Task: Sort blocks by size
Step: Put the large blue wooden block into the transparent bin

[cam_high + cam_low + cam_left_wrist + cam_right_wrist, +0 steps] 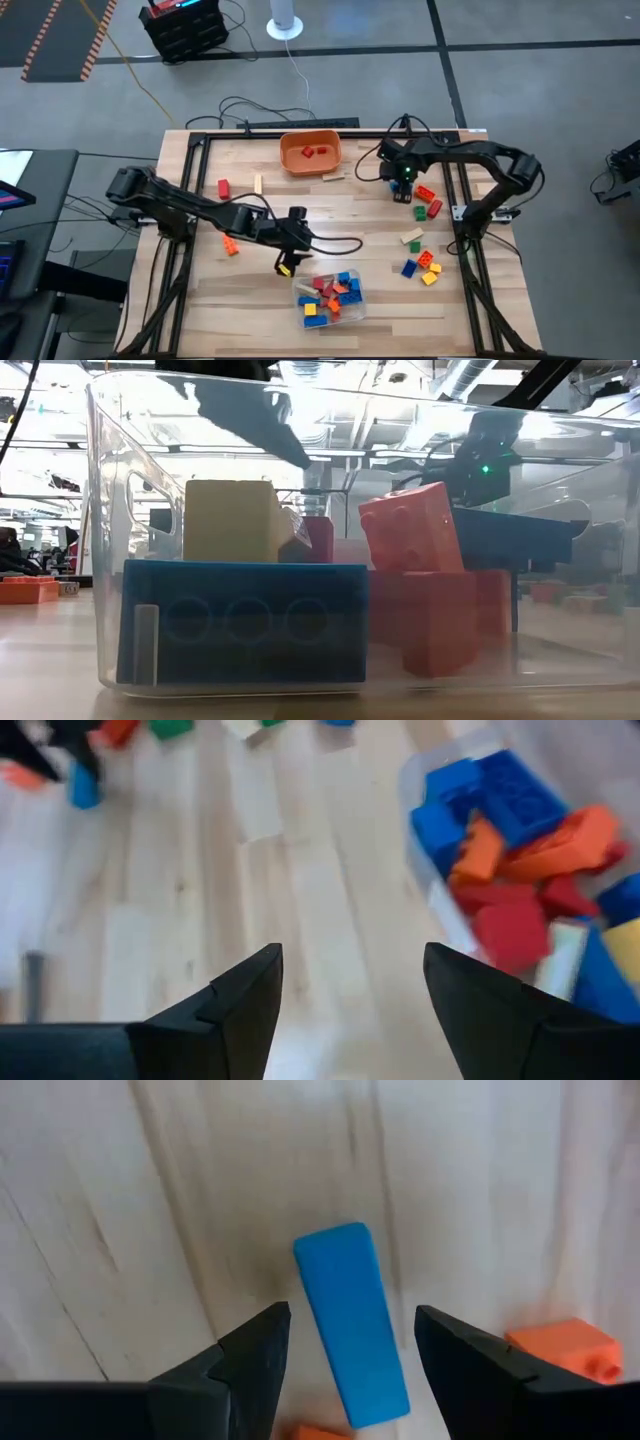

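The blocks lie in three places. Several fill the clear tub (328, 297) (100, 560) near the front edge, two red ones sit in the orange bowl (310, 150), and loose ones are scattered at the right (425, 262) and the left (223, 188). My left gripper (298, 245) (352, 1010) hangs open and empty just left of the tub. My right gripper (400, 185) (352, 1370) points down, open. Its fingers stand on either side of a blue block (352, 1320) that lies flat on the table, without touching it.
An orange block (562, 1345) lies close to the blue one, with red and orange blocks (428, 200) beside them. A tan strip (332, 177) rests in front of the bowl. Bare wood stretches between the two arms at mid-table. A black frame rail (465, 230) runs along the right side.
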Controlling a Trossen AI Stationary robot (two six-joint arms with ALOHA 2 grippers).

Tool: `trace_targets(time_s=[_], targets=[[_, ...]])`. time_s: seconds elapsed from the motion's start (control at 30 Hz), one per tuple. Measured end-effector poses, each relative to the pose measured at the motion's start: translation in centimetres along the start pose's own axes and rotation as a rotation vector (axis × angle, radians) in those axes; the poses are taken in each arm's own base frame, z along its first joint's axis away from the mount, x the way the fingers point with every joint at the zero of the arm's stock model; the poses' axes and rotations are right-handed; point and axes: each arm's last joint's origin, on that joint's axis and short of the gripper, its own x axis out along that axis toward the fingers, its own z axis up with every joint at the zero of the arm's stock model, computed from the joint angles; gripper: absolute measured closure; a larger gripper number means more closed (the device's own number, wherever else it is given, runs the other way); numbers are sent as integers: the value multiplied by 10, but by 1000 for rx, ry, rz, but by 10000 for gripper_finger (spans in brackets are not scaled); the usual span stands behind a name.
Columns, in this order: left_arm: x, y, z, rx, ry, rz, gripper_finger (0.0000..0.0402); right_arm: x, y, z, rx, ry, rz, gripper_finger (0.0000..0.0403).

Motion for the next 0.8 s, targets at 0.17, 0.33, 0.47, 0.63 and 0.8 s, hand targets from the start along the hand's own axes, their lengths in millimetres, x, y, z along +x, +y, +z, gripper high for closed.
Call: trace_targets(time_s=[0.17,0.33,0.47,0.63,0.8], targets=[[5,6,-28,-37,-44,48,166,11,0,1,-36,40,21,156],[-1,12,-47,-84,-72,91,166,15,6,6,-90,67,-9,193],[-17,17,-59,-85,-72,198,166,15,14,10,-136,67,-28,258],[-42,26,-76,-115,-107,360,166,12,23,13,-141,60,-45,278],[-54,33,-94,-182,-133,396,166,-13,35,24,-123,-70,-6,278]])
